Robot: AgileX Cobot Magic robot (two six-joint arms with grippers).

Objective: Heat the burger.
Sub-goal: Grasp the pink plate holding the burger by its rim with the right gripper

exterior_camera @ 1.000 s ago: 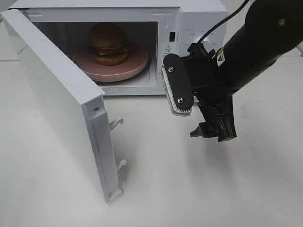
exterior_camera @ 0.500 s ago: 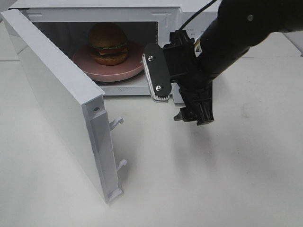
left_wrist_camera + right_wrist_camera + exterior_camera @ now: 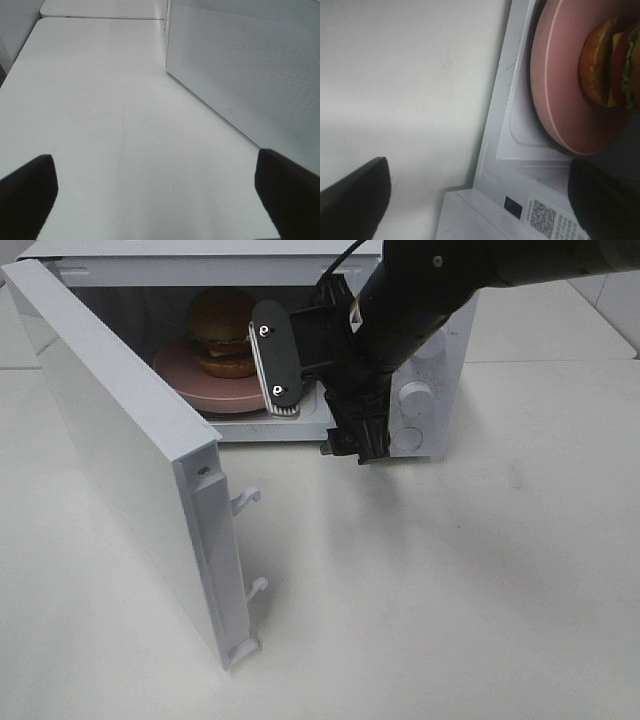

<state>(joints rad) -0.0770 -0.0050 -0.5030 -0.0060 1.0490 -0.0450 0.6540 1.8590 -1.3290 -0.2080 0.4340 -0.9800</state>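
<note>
The burger sits on the round pink plate inside the open microwave. My right gripper is open and empty, hanging just in front of the right part of the oven opening, with one finger in front of the plate's right rim. In the right wrist view the burger and the plate lie beyond the open gripper. My left gripper is open and empty over bare table, beside the door's outer face. The left arm is out of the high view.
The microwave door stands swung open to the left, with its latch hooks sticking out over the table. The control knobs show right of my right arm. The white table spreads out in front.
My right arm has moved left and toward the microwave, from the table in front of the control panel to the oven opening. The gripper stays open. Burger, plate and door have not moved.
</note>
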